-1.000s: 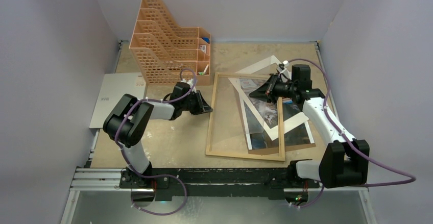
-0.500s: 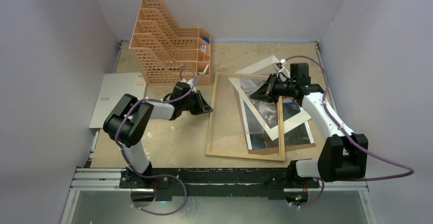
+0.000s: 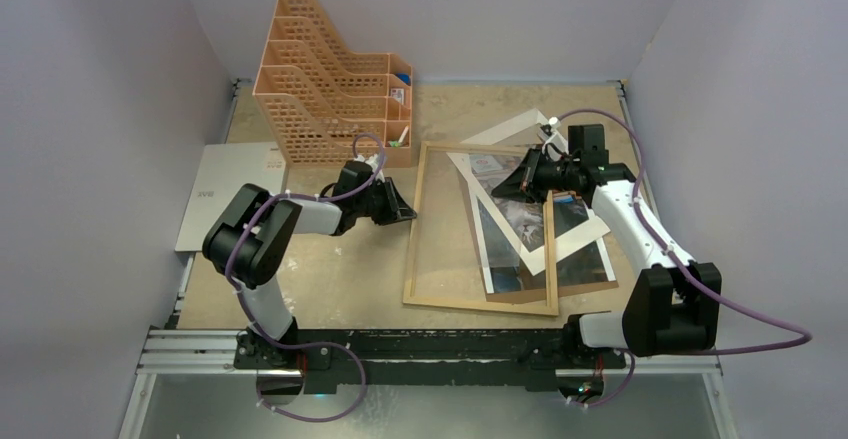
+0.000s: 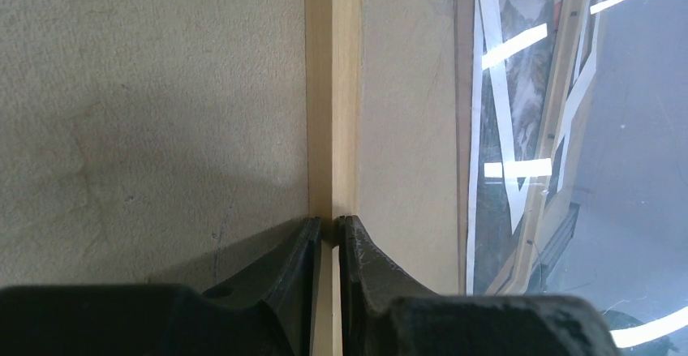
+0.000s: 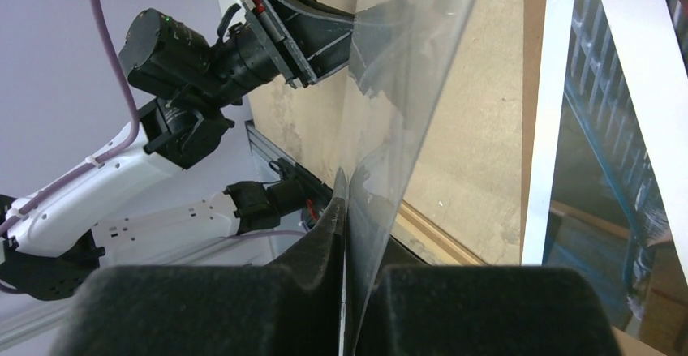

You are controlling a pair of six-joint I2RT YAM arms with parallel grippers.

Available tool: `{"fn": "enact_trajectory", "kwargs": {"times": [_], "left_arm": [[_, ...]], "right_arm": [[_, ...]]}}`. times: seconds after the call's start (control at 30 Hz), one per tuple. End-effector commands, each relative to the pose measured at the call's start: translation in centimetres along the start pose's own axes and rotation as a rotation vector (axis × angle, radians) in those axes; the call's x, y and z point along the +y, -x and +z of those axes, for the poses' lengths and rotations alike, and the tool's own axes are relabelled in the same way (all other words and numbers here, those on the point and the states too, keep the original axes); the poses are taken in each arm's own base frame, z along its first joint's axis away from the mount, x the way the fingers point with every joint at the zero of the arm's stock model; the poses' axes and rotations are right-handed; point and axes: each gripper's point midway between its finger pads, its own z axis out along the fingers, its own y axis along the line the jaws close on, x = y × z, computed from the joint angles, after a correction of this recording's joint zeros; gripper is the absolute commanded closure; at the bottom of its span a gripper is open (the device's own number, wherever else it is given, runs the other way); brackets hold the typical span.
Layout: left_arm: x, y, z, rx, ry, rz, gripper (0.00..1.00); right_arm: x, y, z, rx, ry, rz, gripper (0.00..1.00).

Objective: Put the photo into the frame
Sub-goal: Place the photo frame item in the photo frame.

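Observation:
The light-wood frame [image 3: 412, 259] lies flat mid-table. My left gripper [image 3: 405, 209] is shut on its left rail [image 4: 333, 88], one finger on each side of the wood. The photo [image 3: 522, 221], a white-bordered print, lies tilted across the frame's right half and under the right rail; its white border [image 5: 560, 113] shows in the right wrist view. My right gripper [image 3: 503, 187] hovers over the frame's back right part, shut on the edge of the clear pane [image 5: 406, 88]. That pane slants up from the table, and the left gripper shows through it.
An orange lattice organizer [image 3: 330, 79] stands at the back left, close behind the left gripper. A grey sheet [image 3: 230, 194] lies at the left edge. A brown backing board [image 3: 590, 281] with a dark print sits right of the frame, and a white sheet [image 3: 520, 124] lies behind it.
The right arm's wrist has shifted slightly with the clear pane still pinched. The left arm has not moved.

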Motion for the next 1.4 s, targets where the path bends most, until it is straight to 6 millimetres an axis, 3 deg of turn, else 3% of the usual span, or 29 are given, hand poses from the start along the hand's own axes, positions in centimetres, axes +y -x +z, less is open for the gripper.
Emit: {"fn": "enact_trajectory", "kwargs": {"times": [0.0,0.63,1.37], "left_arm": [[2.3,-1.2,0.6,0.018,0.071,0.012,0.83],[2.9,-1.6,0.8,0.027,0.082,0.008,0.83],[3.3,-2.0,1.2,0.039,0.083,0.004,0.83]], "right_arm": [[1.0,0.5,-0.6,-0.023,-0.001,-0.04,0.95],[2.9,0.8,-1.6,-0.047,0.033,-0.069,0.95],[3.2,0.8,-1.4,-0.013,0.055,-0.114,0.95]]}}
